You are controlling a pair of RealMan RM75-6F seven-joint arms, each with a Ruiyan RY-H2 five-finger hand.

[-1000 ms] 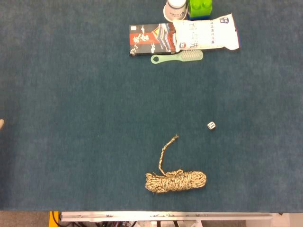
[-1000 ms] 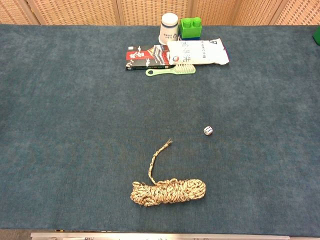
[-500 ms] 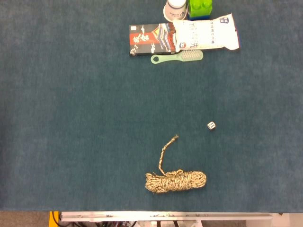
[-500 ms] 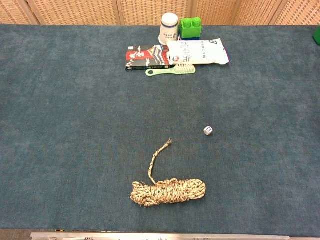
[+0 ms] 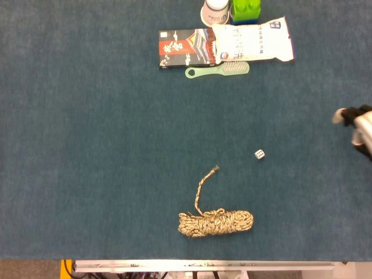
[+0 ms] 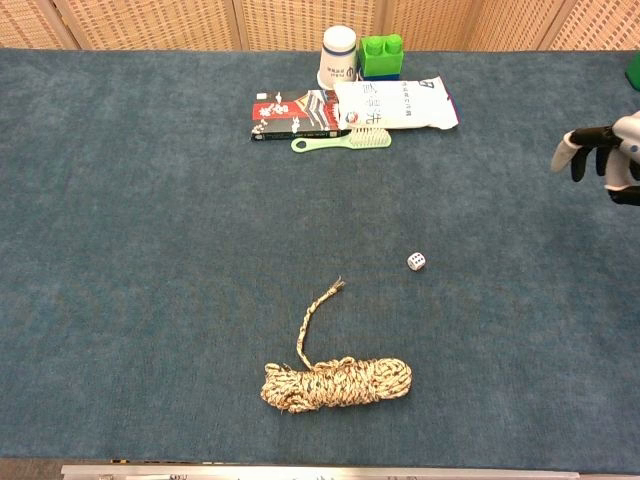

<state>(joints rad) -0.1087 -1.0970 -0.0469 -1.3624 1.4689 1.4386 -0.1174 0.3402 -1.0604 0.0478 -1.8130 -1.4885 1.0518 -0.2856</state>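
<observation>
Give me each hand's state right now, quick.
Left hand: not in view in either camera.
Right hand: at the right edge above the table, holds nothing, fingers apart; nearest thing is the dice.

Lighting reads even and fairly bright in both of my views, diffuse and from overhead; I see no hard directional source. Shadows are soft and short, hugging the rope coil [image 5: 215, 223] and the die [image 5: 259, 154]. The table [image 5: 93, 145] cloth is matte, with no glare; only the white packet [image 5: 251, 39] approaches overexposure. Head view darkens slightly toward its corners. Focus is acceptable across the middle of both views. My right hand [image 6: 603, 150], at the frame edge, is slightly soft in both views. Fine grain shows on the cloth.
</observation>
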